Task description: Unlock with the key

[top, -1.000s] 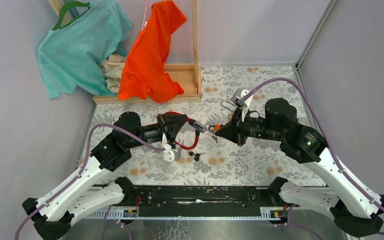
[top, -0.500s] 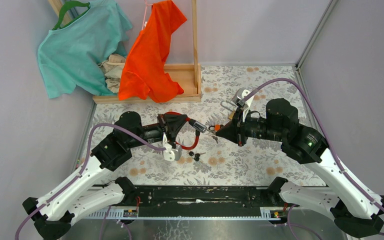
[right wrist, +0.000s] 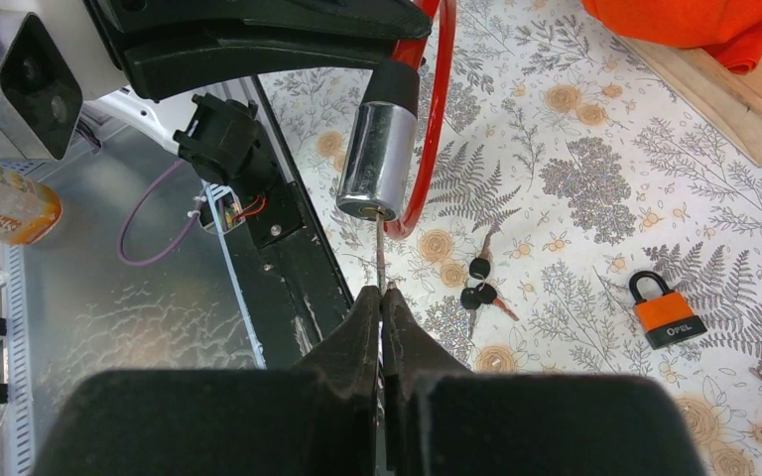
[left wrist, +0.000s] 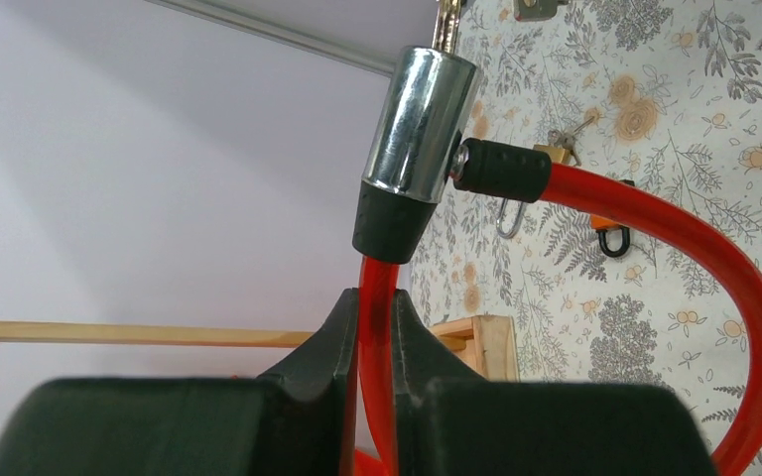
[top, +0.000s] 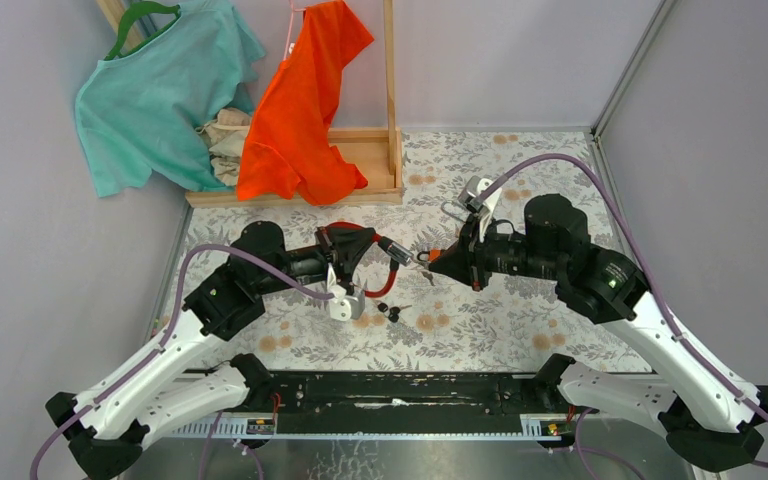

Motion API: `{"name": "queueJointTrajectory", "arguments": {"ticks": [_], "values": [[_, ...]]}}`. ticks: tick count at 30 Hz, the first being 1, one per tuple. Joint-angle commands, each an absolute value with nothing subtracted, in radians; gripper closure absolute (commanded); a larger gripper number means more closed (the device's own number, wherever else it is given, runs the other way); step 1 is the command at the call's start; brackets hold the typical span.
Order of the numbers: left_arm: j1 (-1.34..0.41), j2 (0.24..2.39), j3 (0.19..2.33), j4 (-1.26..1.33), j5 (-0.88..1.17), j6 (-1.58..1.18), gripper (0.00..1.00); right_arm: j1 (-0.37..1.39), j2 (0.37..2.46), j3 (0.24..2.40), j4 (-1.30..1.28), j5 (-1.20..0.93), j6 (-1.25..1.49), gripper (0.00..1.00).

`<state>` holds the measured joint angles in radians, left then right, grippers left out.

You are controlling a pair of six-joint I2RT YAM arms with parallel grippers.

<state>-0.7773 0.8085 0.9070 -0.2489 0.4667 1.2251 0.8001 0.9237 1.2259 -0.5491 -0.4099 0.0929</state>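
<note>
My right gripper [right wrist: 382,297] pinches the key [right wrist: 381,260], whose tip meets the keyhole of the chrome cylinder [right wrist: 375,162]; just beyond the cylinder I see my left gripper [left wrist: 377,307] clamped on the lock's red cable [left wrist: 714,258], and spare keys [right wrist: 481,283] lie beneath the cylinder

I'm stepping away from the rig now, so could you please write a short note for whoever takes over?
Left tool: shut on the red cable, holding the lock off the table.
Right tool: shut on the key, its tip at the keyhole of the chrome cylinder.
Done: lock and key picked up and lined up.
Left: push the key home, turn it, pull out the cable end, now plugged into the cylinder.
</note>
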Motion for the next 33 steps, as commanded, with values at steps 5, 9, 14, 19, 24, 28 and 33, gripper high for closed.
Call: {"name": "queueJointTrajectory", "arguments": {"ticks": [5,9,14,19,24,28,33], "values": [[-0.803,0.815,0.974,-0.202,0.475,1.221,1.0,0.808,0.946,1.249,-0.487,-0.398,0.085,1.0],[-0.808,0.818,0.987,-0.218,0.471,1.226,1.0,0.808,0.954,1.254,-0.482,-0.382,0.076,1.0],[-0.817,0.822,0.99,-0.222,0.468,1.232,1.0,0.808,0.967,1.259,-0.469,-0.377,0.083,1.0],[-0.828,0.83,1.002,-0.232,0.466,1.232,1.0,0.81,0.979,1.262,-0.454,-0.379,0.093,1.0],[-0.834,0.834,1.013,-0.241,0.466,1.237,1.0,0.816,1.005,1.273,-0.446,-0.378,0.097,1.0],[-0.838,0.837,1.019,-0.248,0.466,1.247,1.0,0.818,1.02,1.284,-0.448,-0.372,0.095,1.0],[-0.843,0.834,1.014,-0.249,0.465,1.262,1.0,0.821,1.026,1.288,-0.443,-0.367,0.098,1.0]]}}
